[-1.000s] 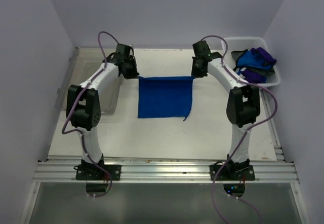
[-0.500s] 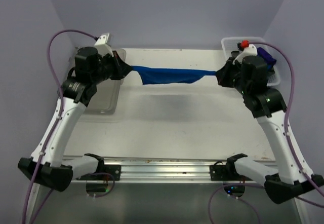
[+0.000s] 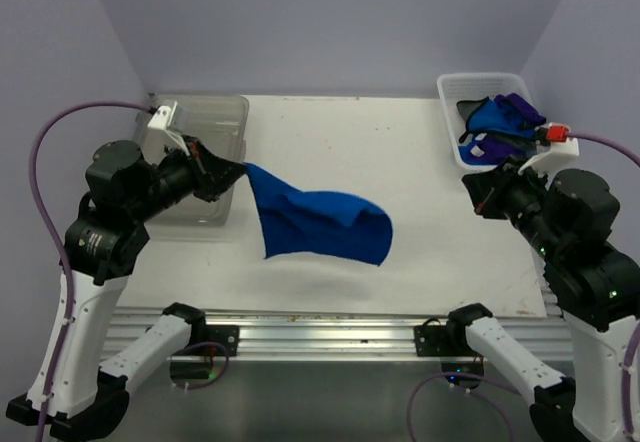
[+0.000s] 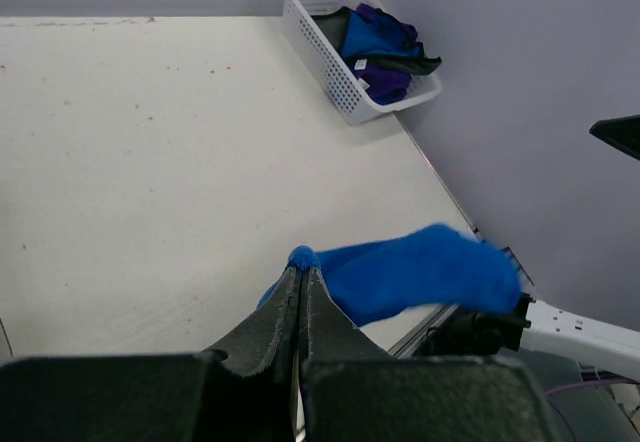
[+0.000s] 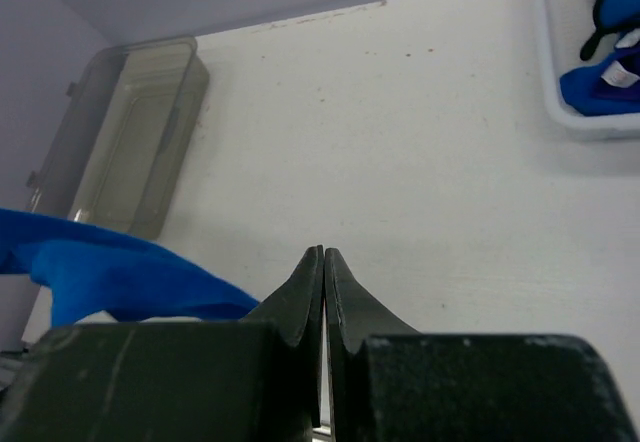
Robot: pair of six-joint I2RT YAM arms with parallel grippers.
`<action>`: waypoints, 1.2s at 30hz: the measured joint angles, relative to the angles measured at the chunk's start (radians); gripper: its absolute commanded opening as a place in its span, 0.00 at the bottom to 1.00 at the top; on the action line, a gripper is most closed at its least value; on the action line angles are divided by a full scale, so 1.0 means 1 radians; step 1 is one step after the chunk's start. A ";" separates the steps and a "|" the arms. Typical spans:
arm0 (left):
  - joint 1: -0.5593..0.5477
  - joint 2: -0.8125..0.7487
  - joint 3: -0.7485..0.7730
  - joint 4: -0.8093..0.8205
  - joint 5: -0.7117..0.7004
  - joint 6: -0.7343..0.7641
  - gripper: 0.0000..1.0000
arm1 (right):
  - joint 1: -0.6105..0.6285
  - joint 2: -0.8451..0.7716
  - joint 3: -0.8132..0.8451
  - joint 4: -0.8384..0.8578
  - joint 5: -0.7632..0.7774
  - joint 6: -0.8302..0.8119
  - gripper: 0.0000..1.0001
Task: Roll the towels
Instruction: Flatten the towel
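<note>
Blue towel [image 3: 320, 224] hangs in mid-air above the table [image 3: 400, 152], pinched by one corner in the clenched left gripper [image 4: 300, 272], well apart from the white basket [image 3: 447, 102]. The right gripper [image 5: 322, 254], nearer the basket, is pressed closed and empty. More blue and purple towels [image 3: 500, 117] lie heaped inside the basket.

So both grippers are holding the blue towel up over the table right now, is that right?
Not quite. Only the left gripper holds the blue towel up over the table. The right wrist view shows the right gripper with its jaws shut on nothing, the towel off to its side.
</note>
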 measured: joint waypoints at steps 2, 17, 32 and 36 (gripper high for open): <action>0.005 -0.011 -0.002 -0.004 -0.011 -0.006 0.00 | -0.006 0.004 -0.007 -0.023 0.029 0.013 0.00; 0.006 0.471 -0.212 0.112 -0.093 -0.005 0.00 | 0.164 0.423 -0.375 0.274 0.008 0.045 0.00; 0.006 0.336 -0.116 0.055 -0.167 0.025 0.00 | 0.752 0.831 -0.433 0.760 0.007 0.187 0.54; 0.006 0.308 -0.108 0.049 -0.171 0.026 0.00 | 0.806 0.919 -0.431 0.849 0.047 0.251 0.53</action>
